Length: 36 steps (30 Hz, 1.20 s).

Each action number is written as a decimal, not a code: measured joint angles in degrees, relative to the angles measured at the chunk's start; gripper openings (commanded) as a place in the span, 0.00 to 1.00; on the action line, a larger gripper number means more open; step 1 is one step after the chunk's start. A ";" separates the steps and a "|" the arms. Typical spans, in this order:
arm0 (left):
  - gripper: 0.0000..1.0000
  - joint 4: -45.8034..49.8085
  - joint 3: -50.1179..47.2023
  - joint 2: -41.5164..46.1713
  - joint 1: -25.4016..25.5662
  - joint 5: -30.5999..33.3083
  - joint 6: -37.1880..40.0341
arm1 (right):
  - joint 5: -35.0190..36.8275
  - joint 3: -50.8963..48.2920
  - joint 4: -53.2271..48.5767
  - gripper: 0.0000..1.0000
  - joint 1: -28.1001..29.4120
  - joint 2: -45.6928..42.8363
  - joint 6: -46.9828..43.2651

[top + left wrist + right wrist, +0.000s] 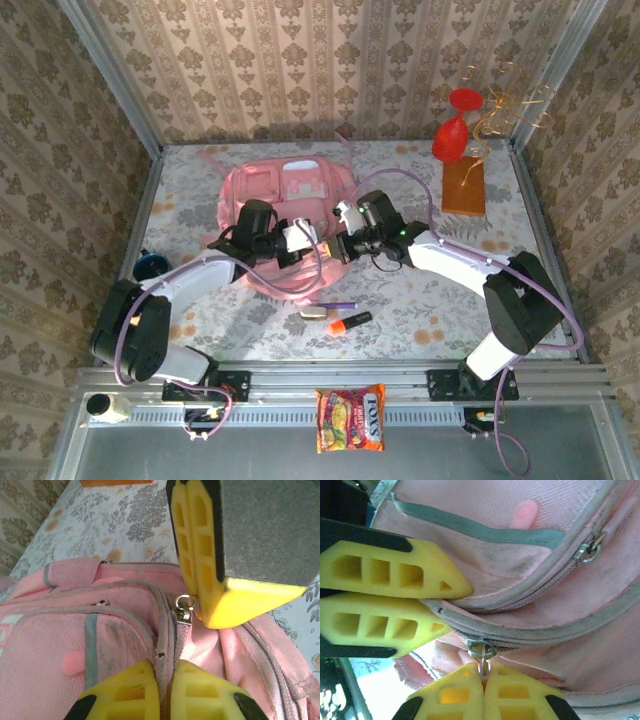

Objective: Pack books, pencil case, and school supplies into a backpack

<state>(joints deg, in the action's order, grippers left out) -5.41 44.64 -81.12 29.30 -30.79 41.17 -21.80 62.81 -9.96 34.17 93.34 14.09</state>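
Two arms meet on the pink backpack: the left gripper pinches fabric beside the zip, the right gripper pinches the metal zip pull.

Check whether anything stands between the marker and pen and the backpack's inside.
Yes: the backpack zip looks shut, right pincer clamped on its pull, left pincer pinching the seam. The marker and pen lie on the table in front of it.
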 measured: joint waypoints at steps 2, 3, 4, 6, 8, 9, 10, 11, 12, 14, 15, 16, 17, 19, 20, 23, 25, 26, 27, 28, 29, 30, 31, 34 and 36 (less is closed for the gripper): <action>0.00 -1.90 -1.20 0.46 -0.87 -0.39 0.00 | 0.70 1.84 -1.25 0.00 -0.07 1.42 -0.15; 0.00 -2.73 -1.84 0.61 -1.49 -0.92 -0.04 | 0.87 2.47 -1.66 0.00 -0.13 2.05 -0.13; 0.00 -3.39 -2.32 0.72 -2.14 -1.44 -0.07 | 1.20 3.06 -2.08 0.00 -0.15 2.60 -0.09; 0.00 -4.48 -3.17 1.05 -2.99 -2.29 -0.04 | 2.34 4.15 -2.99 0.00 -0.17 3.50 0.09; 0.00 -5.27 -3.80 1.51 -3.61 -2.73 -0.02 | 3.69 5.68 -4.52 0.00 -0.17 4.31 0.37; 0.00 -5.44 -4.04 1.75 -3.93 -2.93 0.00 | 4.63 6.62 -5.55 0.00 -0.28 4.81 0.76; 0.00 -5.60 -4.17 1.99 -4.24 -3.06 0.02 | 5.57 7.41 -6.29 0.00 -0.44 5.22 0.96; 0.00 -5.60 -4.22 2.12 -4.39 -3.21 0.02 | 6.62 8.00 -6.91 0.00 -0.63 5.51 1.14; 0.00 -5.79 -4.31 2.23 -4.59 -3.43 0.04 | 7.52 8.57 -7.48 0.00 -0.96 5.79 1.18; 0.00 -6.25 -4.59 2.40 -4.66 -3.63 0.07 | 8.81 9.49 -8.52 0.00 -1.27 6.05 1.18; 0.00 -6.40 -4.83 2.64 -4.81 -3.87 0.09 | 9.94 9.84 -9.01 0.00 -1.49 6.08 1.20; 0.00 -6.69 -5.07 2.91 -4.96 -4.24 0.13 | 10.32 10.34 -9.60 0.00 -1.81 6.21 1.16; 0.00 -6.91 -5.25 3.10 -5.03 -4.63 0.24 | 10.54 10.78 -9.92 0.00 -2.01 6.43 1.14; 0.00 -7.21 -5.51 3.43 -5.35 -5.70 0.48 | 10.71 11.56 -10.32 0.00 -2.51 7.04 1.07; 0.00 -7.28 -5.62 3.54 -5.49 -6.16 0.50 | 10.67 11.82 -10.45 0.00 -2.80 7.34 1.03; 0.00 -7.26 -5.86 3.91 -6.01 -7.80 0.76 | 9.90 13.16 -10.75 0.00 -4.02 8.94 0.66; 0.00 -7.30 -6.01 4.17 -6.23 -8.74 1.09 | 8.52 14.53 -10.93 0.00 -5.38 10.67 0.22; 0.00 -7.34 -6.01 4.26 -6.25 -9.01 1.16 | 7.80 15.21 -11.08 0.00 -5.97 11.41 0.02; 0.00 -7.48 -6.01 4.28 -6.32 -9.29 1.36 | 7.19 16.06 -11.15 0.00 -6.56 12.31 -0.07; 0.00 -7.61 -6.01 4.28 -6.49 -9.66 1.57 | 6.64 17.03 -11.28 0.00 -7.08 13.22 -0.17; 0.00 -7.67 -6.01 4.28 -6.58 -9.92 1.79 | 6.10 18.01 -11.41 0.00 -7.54 14.14 -0.22; 0.00 -7.80 -6.01 4.28 -6.67 -10.03 2.01 | 5.68 19.02 -11.63 0.00 -7.93 15.13 -0.22; 0.00 -7.82 -5.99 4.28 -6.78 -10.25 2.19 | 5.38 19.91 -11.91 0.00 -8.26 15.96 -0.17; 0.00 -7.72 -5.90 4.26 -7.08 -10.86 2.71 | 4.55 21.79 -12.55 0.00 -9.01 17.77 0.31; 0.00 -7.63 -5.79 4.26 -7.26 -11.17 3.08 | 3.82 22.51 -12.63 0.00 -9.49 18.60 1.03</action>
<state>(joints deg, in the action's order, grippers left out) -13.04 38.85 -76.86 22.04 -41.95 44.25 -17.98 85.32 -22.59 24.69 111.94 15.11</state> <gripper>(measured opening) 0.099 0.066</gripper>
